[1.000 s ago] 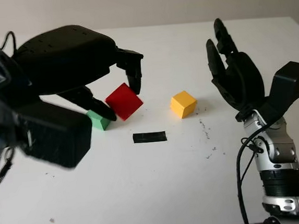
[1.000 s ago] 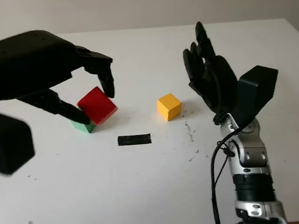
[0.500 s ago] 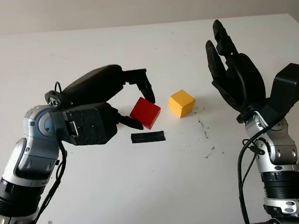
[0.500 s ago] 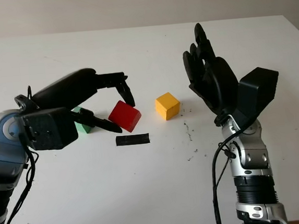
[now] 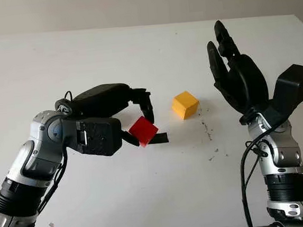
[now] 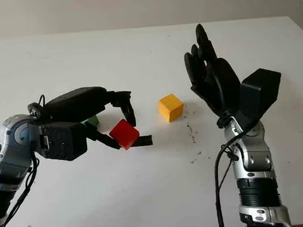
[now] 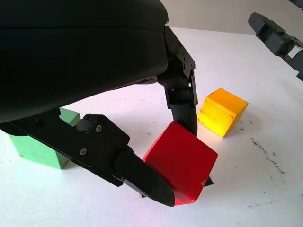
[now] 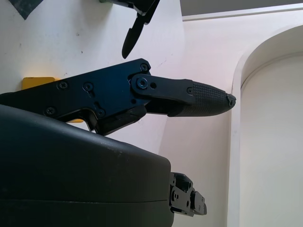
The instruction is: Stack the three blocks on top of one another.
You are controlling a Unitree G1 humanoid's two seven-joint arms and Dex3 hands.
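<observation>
Three blocks, none stacked yet. Left hand [image 5: 140, 126] grips the red block [image 5: 143, 130], pinched between a finger [image 7: 182, 97] on its far face and the thumb [image 7: 128, 163] on its near face. Red block is tilted, one corner down, over the strip of black tape [image 5: 160, 138]; cannot tell whether it touches the white surface [image 5: 158, 187] or is just clear of it.

Key relation: green block [image 6: 91, 120] lies behind the left hand toward the robot's left, mostly hidden by the fingers in the head views; in the left wrist view the green block [image 7: 40, 144] sits just beside the thumb base, apart from the red one. Yellow block [image 5: 185, 104] lies to the robot's right of the red block, near but not touching, between the two hands. Left hand is the nearer one to both other blocks. Judgement: red has to go down on the table at the black tape, as the base, and needs levelling first, since a tilted cube would likely land on an edge.

Right hand [image 5: 238, 76] is open, raised, well right of the yellow block, palm facing inward, holding nothing.

Materials: blocks look like solid painted cubes, matte, sharp edges, flat faces, rigid; should stack face to face. Surface is smooth white with small dark specks near the yellow block.
</observation>
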